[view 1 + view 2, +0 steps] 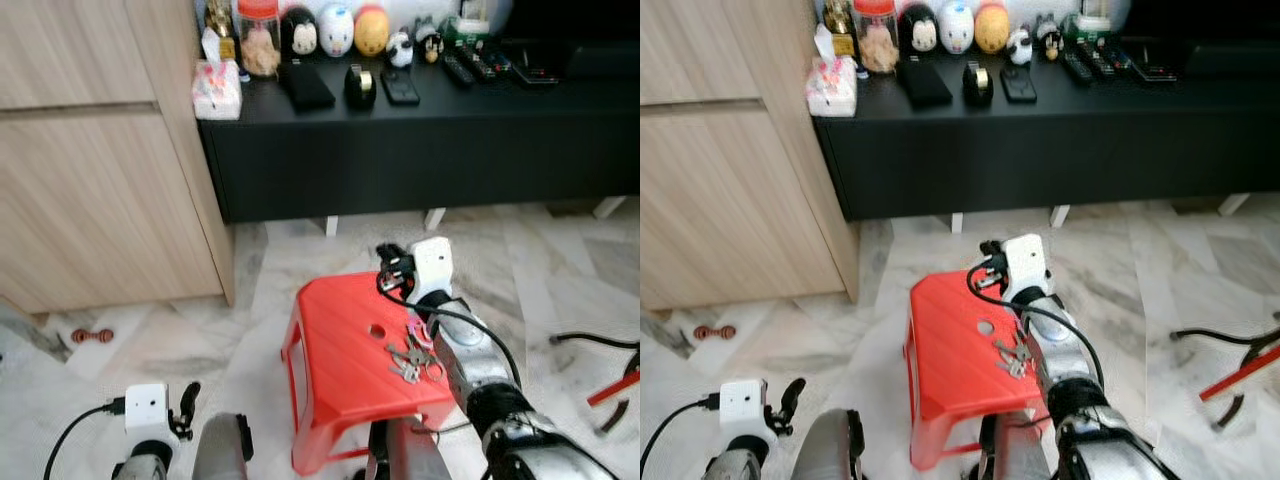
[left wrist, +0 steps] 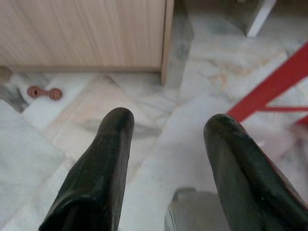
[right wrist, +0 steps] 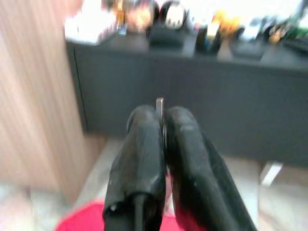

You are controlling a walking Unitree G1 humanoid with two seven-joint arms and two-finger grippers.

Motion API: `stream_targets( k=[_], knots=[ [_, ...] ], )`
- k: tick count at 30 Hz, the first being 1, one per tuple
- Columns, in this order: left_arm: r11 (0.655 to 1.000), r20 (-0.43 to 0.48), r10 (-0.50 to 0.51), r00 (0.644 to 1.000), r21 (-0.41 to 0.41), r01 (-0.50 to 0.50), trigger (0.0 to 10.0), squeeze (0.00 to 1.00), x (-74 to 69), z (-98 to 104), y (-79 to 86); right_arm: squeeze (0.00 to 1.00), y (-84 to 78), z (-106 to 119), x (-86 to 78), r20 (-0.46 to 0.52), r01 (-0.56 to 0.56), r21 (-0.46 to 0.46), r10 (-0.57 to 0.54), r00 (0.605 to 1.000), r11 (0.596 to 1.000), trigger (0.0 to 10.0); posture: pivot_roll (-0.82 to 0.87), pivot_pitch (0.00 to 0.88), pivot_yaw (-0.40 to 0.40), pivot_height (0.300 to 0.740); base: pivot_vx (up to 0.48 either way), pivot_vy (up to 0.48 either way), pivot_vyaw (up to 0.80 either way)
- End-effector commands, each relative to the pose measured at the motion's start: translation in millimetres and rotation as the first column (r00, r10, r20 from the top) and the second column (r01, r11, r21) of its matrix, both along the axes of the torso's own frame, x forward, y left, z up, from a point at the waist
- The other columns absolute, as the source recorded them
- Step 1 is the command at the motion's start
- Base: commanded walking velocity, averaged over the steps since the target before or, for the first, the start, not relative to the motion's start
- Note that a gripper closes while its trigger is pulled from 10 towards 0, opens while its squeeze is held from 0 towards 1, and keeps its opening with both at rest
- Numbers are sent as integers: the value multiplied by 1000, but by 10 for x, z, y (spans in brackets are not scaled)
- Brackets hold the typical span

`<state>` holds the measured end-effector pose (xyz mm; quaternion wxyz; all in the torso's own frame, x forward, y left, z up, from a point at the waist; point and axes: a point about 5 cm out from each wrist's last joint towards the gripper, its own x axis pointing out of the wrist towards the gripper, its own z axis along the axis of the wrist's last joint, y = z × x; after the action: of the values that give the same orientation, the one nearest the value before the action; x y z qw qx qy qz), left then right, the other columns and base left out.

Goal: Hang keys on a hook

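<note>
Red plastic stool [image 1: 340, 340] sits under our right gripper [image 3: 161, 118], fingers pinched on a key's metal tip while the other keys [image 1: 412, 355] lie on the stool (no hook seen), left gripper [image 2: 168, 139] spread, idle.

Marble floor [image 1: 560, 260] — black sideboard [image 1: 420, 150]
</note>
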<state>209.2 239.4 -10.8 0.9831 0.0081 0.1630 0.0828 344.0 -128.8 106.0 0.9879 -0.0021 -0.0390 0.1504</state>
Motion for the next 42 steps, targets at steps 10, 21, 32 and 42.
stream_targets(
  k=[10,21,32,42],
  knots=[
    [999,-54,38,998,-12,-38,10000,0,3,-122,102,0,30,224,-289,67,158,125,-167,984,980,10000,6,0,-55,611,0,0,0],
    [999,-78,35,996,-32,-38,10000,0,-76,-208,84,0,80,214,-304,-3,179,111,-180,984,977,10000,27,0,-53,611,0,0,0],
    [999,-97,24,995,-33,-28,10000,0,-111,-245,102,0,91,164,-315,-49,193,105,-189,981,976,10000,22,0,-35,611,0,0,0],
    [999,-102,26,994,-20,-28,10000,0,-73,-215,191,0,135,149,-278,-61,200,112,-194,979,973,10000,33,0,-16,611,-281,0,0]
  ],
)
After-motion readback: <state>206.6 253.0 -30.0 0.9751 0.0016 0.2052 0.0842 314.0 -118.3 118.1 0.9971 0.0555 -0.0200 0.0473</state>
